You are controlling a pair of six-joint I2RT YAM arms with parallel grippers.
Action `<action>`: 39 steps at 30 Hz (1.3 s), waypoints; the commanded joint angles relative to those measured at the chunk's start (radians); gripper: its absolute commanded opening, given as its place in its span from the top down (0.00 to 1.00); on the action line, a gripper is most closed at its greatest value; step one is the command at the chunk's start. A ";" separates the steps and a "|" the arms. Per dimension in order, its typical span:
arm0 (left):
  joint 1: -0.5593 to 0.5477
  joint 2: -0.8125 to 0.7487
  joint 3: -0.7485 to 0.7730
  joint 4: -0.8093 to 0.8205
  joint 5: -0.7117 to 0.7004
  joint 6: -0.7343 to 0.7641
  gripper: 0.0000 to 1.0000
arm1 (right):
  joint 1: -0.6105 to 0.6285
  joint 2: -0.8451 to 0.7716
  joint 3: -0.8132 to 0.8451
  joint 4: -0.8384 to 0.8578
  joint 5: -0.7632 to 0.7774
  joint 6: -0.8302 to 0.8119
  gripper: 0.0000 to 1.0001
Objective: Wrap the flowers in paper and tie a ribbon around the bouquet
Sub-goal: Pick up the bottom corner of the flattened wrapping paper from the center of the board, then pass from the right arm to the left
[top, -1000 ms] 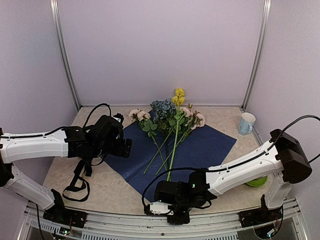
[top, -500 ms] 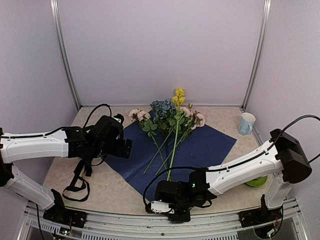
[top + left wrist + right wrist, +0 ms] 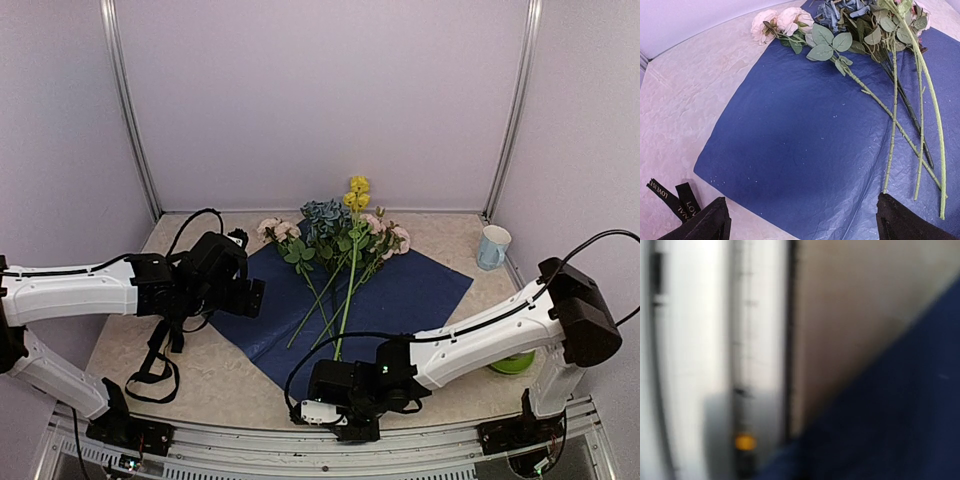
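Down at the near corner of the paper (image 3: 420,290), the right hand (image 3: 312,408) is fully closed. Its own camera is a blur of dark blue sheet and metal rail, so I honestly can't tell if it has pinched the corner or just shut on air. The left hand (image 3: 801,210) hangs wide open above the sheet's left corner, holding nothing. The paper lies flat on the tabletop (image 3: 230,380), dark face up. The flowers (image 3: 335,250) are spread loose on it, blooms at the far end and stems fanning toward the near corner. The ribbon (image 3: 670,199) sits on the tabletop just off the left corner, under the left arm. My worry is that the sheet looks thin, so a shallow pinch could slip off or tear once it's pulled. If the corner does come up fast, those loose stems could roll and scatter off the sheet. The left arm could also snag the ribbon and drag it away.
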 commanded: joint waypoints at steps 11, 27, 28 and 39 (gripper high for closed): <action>-0.042 -0.063 -0.072 0.114 0.152 0.116 0.11 | -0.092 -0.006 -0.004 -0.005 0.005 0.001 1.00; -0.452 -0.081 -0.276 0.299 0.274 0.599 0.15 | -0.403 0.017 -0.153 0.195 -0.192 0.165 1.00; -0.466 -0.075 -0.276 0.298 0.265 0.622 0.14 | -0.415 0.014 -0.158 0.210 -0.206 0.170 1.00; -0.525 0.209 -0.201 0.384 0.122 0.816 0.11 | -0.437 0.003 -0.174 0.299 -0.277 0.186 1.00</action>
